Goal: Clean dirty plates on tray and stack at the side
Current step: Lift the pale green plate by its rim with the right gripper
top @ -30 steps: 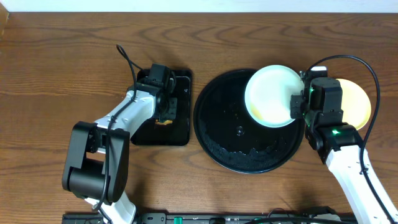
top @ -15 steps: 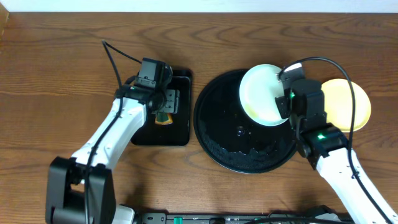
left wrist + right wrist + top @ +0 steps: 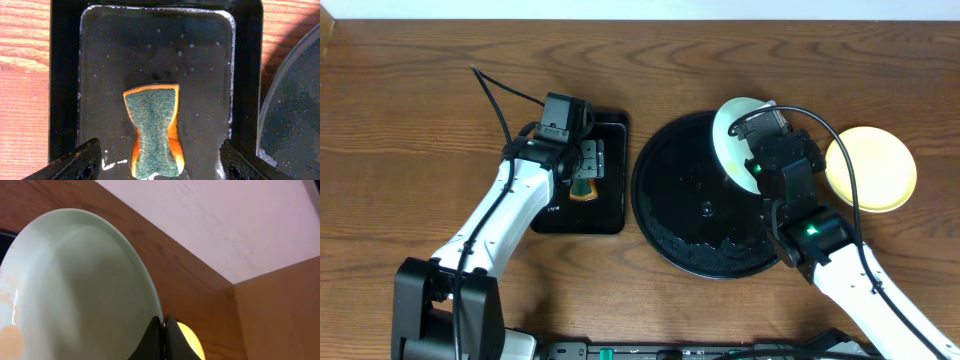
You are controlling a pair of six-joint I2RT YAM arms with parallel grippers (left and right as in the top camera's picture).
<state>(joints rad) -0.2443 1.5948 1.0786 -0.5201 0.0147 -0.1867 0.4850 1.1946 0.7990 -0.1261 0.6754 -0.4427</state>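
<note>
Overhead: wood-grain table (image 3: 400, 100), pale wall (image 3: 620, 8) — R pincer (image 3: 163, 325) pinches mint plate (image 3: 728, 130), L pincer (image 3: 160, 156) spread.

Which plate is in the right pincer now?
The pale mint plate, tipped on edge above the round black tray, right pincer shut on its rim. The yellow plate lies flat on the wood.

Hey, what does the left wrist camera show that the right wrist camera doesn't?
Only the left wrist view: a sponge lying green side up in the wet rectangular tray, the open left hand with a finger on either side of it, not touching, and the rim of the round tray. Only the right wrist view: the right hand pinching the rim of a tilted mint plate with an orange smear, a yellow plate beyond it, and the pale wall. Both: brown wood tabletop.
</note>
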